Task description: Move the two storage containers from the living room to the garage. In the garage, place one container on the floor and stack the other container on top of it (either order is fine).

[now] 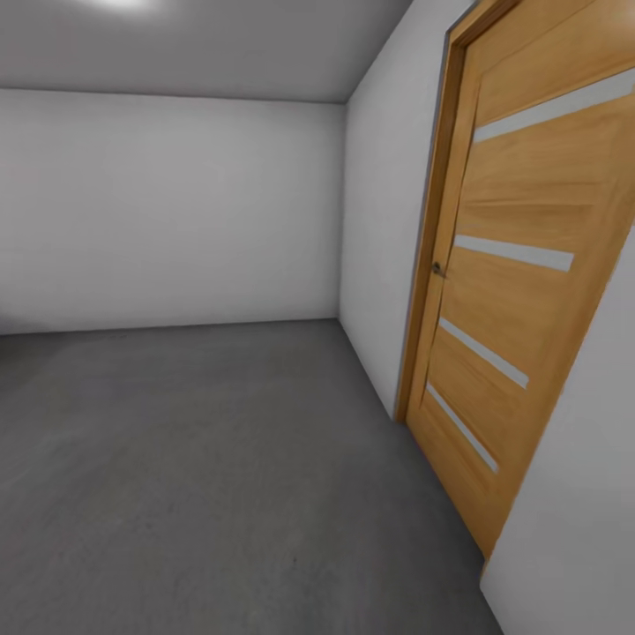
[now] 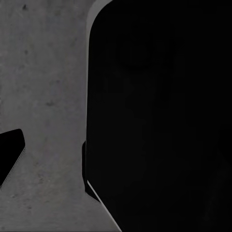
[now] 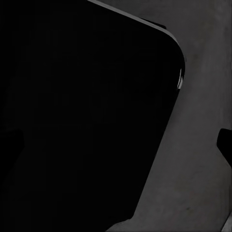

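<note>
I am in the garage, with plain white walls (image 1: pixel 168 212) and a grey ceiling. Its dark grey concrete floor (image 1: pixel 212 476) stretches ahead to the back wall. The two storage containers and the living room are out of view. In the left wrist view a black fingertip (image 2: pixel 9 153) pokes in over the concrete floor (image 2: pixel 46 96), beside a large black part of the robot (image 2: pixel 159 116). The right wrist view has a black fingertip (image 3: pixel 225 145) at its edge and the same kind of black bulk (image 3: pixel 82 116) over the floor (image 3: pixel 193 183).
A slatted light-wood door (image 1: pixel 520 265) with a small handle (image 1: pixel 437 269) stands in the right-hand wall (image 1: pixel 379 229), close to me. The back wall meets the right wall in a corner ahead.
</note>
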Controlling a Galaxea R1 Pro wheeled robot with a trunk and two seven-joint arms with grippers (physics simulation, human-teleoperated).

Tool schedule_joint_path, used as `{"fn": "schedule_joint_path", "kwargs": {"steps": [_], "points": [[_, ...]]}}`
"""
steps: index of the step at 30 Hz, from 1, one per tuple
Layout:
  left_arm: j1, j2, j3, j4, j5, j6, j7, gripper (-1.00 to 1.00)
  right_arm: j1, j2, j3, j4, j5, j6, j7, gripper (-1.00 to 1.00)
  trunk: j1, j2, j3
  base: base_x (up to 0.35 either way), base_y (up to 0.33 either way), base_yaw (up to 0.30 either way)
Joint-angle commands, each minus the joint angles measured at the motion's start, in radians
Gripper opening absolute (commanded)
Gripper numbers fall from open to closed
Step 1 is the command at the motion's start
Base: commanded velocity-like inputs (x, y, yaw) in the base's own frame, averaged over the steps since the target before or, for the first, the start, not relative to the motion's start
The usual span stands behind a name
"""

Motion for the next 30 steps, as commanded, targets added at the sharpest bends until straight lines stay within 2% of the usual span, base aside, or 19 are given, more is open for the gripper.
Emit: {"fn": "schedule_joint_path", "kwargs": {"steps": [1, 30], "points": [[0.001, 0.0, 0.0, -0.002, 0.007, 0.0, 0.001, 1.0, 0.0, 0.0, 0.008, 0.0, -0.011, -0.003, 0.0, 1.0, 0.001, 0.0, -0.001, 0.329, 0.0, 0.0], [0.001, -0.001, 0.0, -0.002, 0.007, 0.0, 0.001, 1.0, 0.0, 0.0, 0.008, 0.0, -0.011, -0.004, 0.0, 1.0, 0.001, 0.0, -0.001, 0.329, 0.0, 0.0]]}}
